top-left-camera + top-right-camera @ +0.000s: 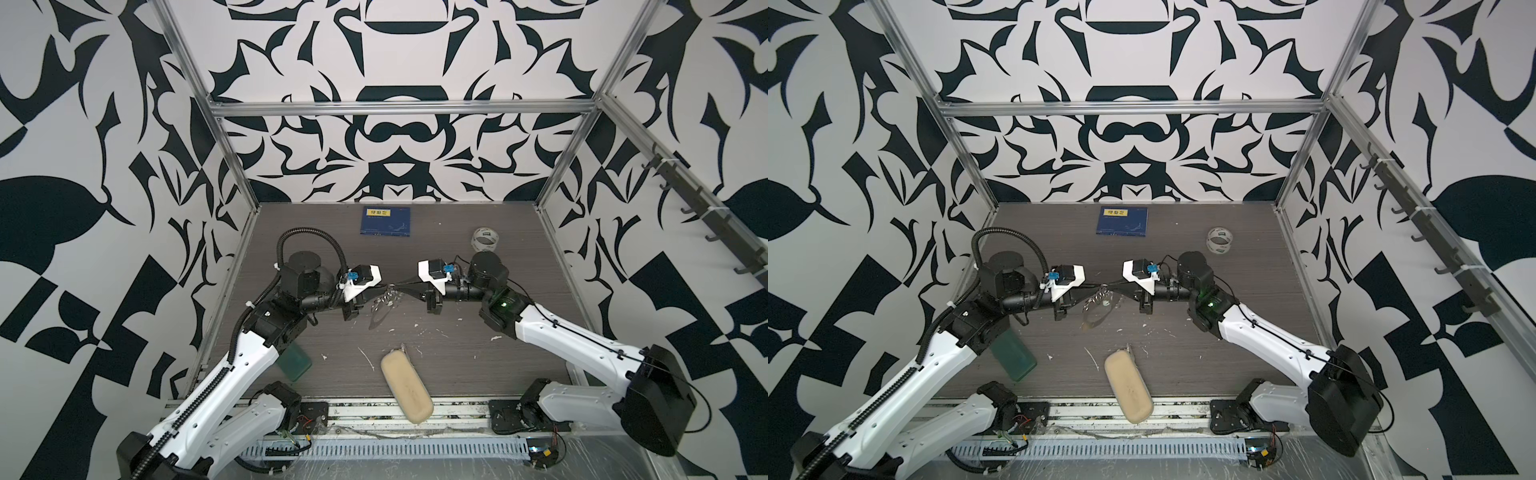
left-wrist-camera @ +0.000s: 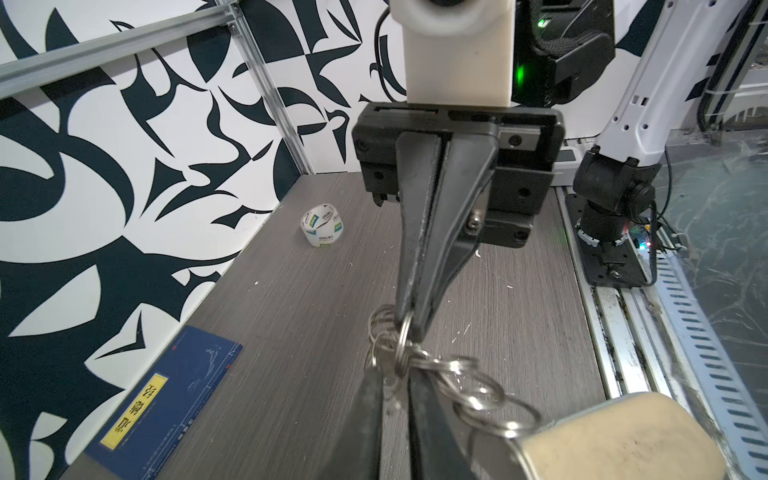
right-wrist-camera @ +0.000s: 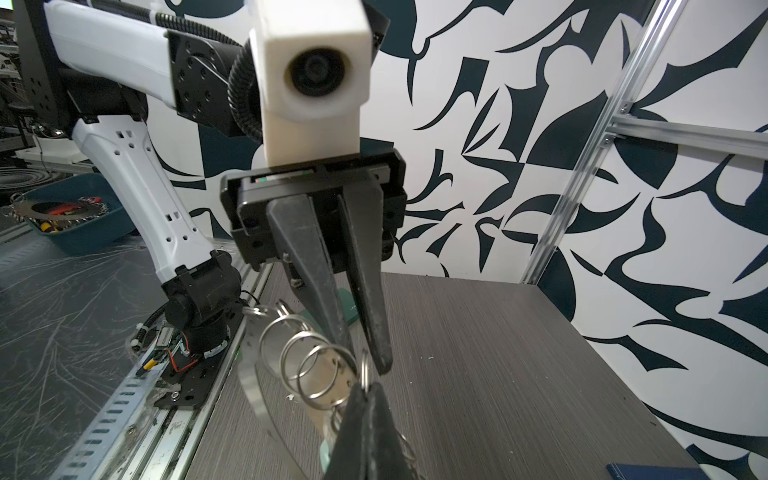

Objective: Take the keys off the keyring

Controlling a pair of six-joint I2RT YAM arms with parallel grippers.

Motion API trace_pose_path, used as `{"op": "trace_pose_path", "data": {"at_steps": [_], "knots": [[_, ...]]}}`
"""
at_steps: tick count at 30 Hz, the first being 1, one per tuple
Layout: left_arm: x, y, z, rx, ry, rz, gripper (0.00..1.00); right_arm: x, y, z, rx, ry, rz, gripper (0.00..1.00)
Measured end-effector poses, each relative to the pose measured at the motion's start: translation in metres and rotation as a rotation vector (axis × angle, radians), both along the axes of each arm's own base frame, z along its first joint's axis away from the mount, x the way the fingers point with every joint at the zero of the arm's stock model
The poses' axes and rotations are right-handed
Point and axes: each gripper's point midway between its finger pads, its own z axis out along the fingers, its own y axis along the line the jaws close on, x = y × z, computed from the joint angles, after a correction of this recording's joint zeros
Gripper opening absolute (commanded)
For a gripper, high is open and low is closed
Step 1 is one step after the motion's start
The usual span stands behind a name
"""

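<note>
Both grippers meet above the middle of the table. The keyring (image 1: pixel 388 297) hangs between them as a chain of silvery wire rings (image 2: pixel 473 386) with a thin loop (image 1: pixel 377 318) drooping below. My right gripper (image 3: pixel 368 388) is shut on one wire ring (image 3: pixel 365 370). My left gripper (image 2: pixel 395 368) has its fingers a narrow slit apart, with a wire ring between them. A pale head cover (image 3: pixel 326 451) shows beside my right fingers. In both top views the left gripper (image 1: pixel 384 287) and the right gripper (image 1: pixel 395 286) are tip to tip.
A clear printed tape roll (image 1: pixel 485 240) stands at the back right and a blue booklet (image 1: pixel 385 220) at the back middle. A beige case (image 1: pixel 406 386) lies at the front edge. A green block (image 1: pixel 296 361) lies under the left arm. White flecks dot the table.
</note>
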Motion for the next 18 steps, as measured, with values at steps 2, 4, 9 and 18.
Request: {"op": "trace_pose_path", "data": {"at_steps": [2,4,9,18], "knots": [[0.001,-0.001,0.000,-0.003,0.002,-0.002,0.17,0.000,0.000,-0.001,-0.003,0.003,0.000,0.00],[0.001,-0.001,0.001,-0.004,-0.001,0.002,0.18,0.000,0.000,-0.002,-0.006,0.006,0.000,0.00],[0.002,0.002,0.005,-0.009,-0.021,0.020,0.19,0.000,-0.001,-0.002,-0.009,0.006,-0.001,0.00],[0.001,-0.001,0.010,-0.033,-0.024,0.000,0.16,0.000,-0.001,-0.003,-0.011,0.008,-0.004,0.00]]}}
